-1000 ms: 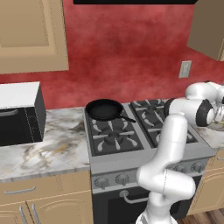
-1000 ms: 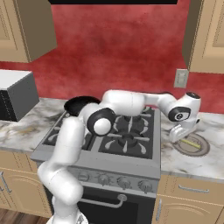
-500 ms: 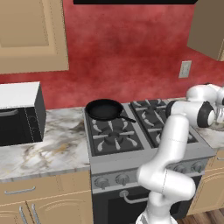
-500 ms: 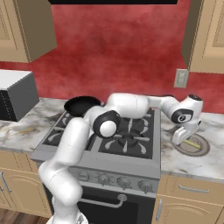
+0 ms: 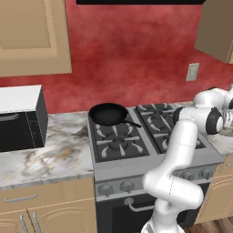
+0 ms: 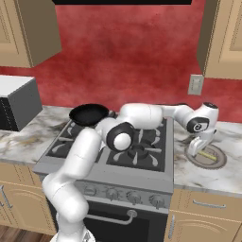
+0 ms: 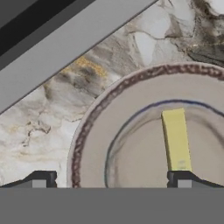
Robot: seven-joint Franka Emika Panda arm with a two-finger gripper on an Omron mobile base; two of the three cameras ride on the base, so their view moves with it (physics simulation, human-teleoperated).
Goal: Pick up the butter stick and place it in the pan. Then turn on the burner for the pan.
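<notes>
The butter stick (image 7: 176, 140) is a pale yellow bar lying on a beige plate (image 7: 83, 140) with a brown patterned rim, on the marble counter right of the stove. My gripper (image 7: 111, 181) hangs open just above the plate, and the bar's near end lies right at one fingertip (image 7: 183, 178), off the middle of the gap. From the right base view the gripper (image 6: 198, 150) points down over the plate (image 6: 215, 163), with the butter stick (image 6: 205, 153) as a thin yellow line beside it. The black pan (image 5: 108, 113) (image 6: 89, 113) sits empty on the rear left burner.
The stove's grey edge (image 7: 65, 48) runs close beside the plate. Burner knobs (image 6: 113, 194) line the stove front. A microwave (image 5: 18, 118) stands on the left counter. An outlet (image 6: 194, 84) is on the red wall, under the wall cabinets.
The hand has moved a little right and down toward the plate. Its jaws have stayed open, and the pan and butter stick have not moved.
</notes>
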